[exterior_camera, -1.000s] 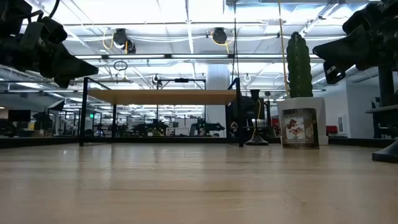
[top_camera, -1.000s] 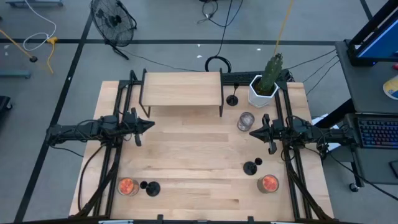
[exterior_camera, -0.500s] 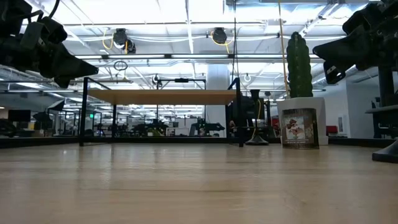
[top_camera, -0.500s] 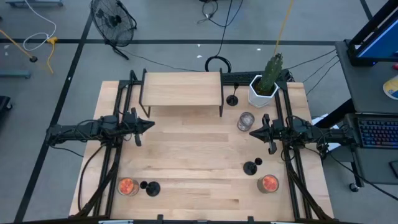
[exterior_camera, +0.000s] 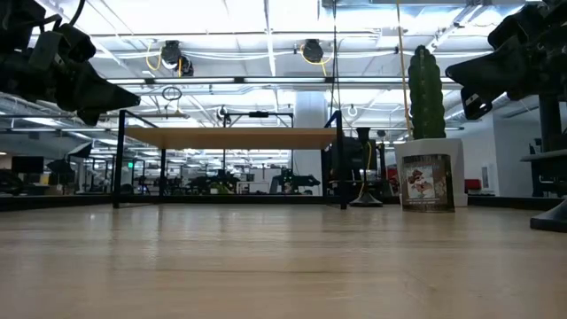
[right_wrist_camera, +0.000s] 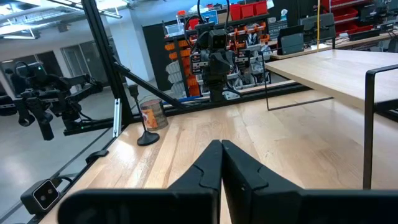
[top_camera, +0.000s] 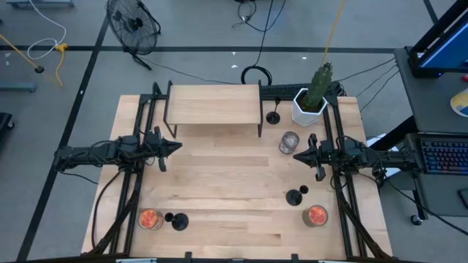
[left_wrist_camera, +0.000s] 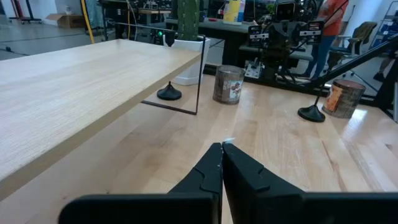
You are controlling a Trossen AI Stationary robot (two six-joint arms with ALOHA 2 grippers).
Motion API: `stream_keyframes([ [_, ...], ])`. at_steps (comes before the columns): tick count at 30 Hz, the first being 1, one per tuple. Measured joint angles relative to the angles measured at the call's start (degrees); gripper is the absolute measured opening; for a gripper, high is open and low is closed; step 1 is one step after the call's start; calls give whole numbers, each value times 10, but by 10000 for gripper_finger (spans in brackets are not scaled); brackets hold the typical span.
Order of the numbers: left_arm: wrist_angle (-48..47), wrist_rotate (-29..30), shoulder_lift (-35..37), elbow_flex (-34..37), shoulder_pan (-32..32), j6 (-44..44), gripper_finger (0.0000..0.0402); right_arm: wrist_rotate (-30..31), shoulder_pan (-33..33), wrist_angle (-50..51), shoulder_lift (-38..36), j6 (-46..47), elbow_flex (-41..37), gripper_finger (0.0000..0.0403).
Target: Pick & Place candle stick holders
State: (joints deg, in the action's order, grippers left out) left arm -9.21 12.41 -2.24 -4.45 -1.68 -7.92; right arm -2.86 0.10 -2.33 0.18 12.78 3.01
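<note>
Three black candle stick holders stand on their disc bases on the wooden table. One [top_camera: 273, 117] [left_wrist_camera: 169, 93] is at the far right beside the shelf's leg. One [top_camera: 295, 196] [left_wrist_camera: 311, 112] is at the near right. One [top_camera: 175, 220] [right_wrist_camera: 147, 134] is at the near left. My left gripper [top_camera: 179, 147] [left_wrist_camera: 222, 149] hovers shut at mid-left, pointing level toward the table's right. My right gripper [top_camera: 296, 154] [right_wrist_camera: 221, 144] hovers shut at mid-right, pointing toward the left. Neither is near a holder.
A low wooden shelf [top_camera: 213, 106] on thin black legs stands at the far middle. A cactus in a white pot [top_camera: 308, 102] is at the far right, with a jar [top_camera: 289, 142] in front of it. Orange jars stand near left [top_camera: 150, 218] and near right [top_camera: 316, 215].
</note>
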Motion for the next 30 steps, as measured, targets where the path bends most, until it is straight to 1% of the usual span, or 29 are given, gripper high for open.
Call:
stream_keyframes([
  [17, 0, 0, 0, 0, 0, 0, 17, 1, 0, 0, 0, 0, 0, 0],
  [21, 0, 0, 0, 0, 0, 0, 17, 54, 0, -6, 0, 3, 0, 0],
  [22, 0, 0, 0, 0, 0, 0, 17, 59, 0, -9, 0, 11, 0, 0],
  [26, 0, 0, 0, 0, 0, 0, 17, 58, 0, -33, 0, 56, 0, 0],
  [30, 0, 0, 0, 0, 0, 0, 17, 59, 0, -32, 0, 61, 0, 0],
])
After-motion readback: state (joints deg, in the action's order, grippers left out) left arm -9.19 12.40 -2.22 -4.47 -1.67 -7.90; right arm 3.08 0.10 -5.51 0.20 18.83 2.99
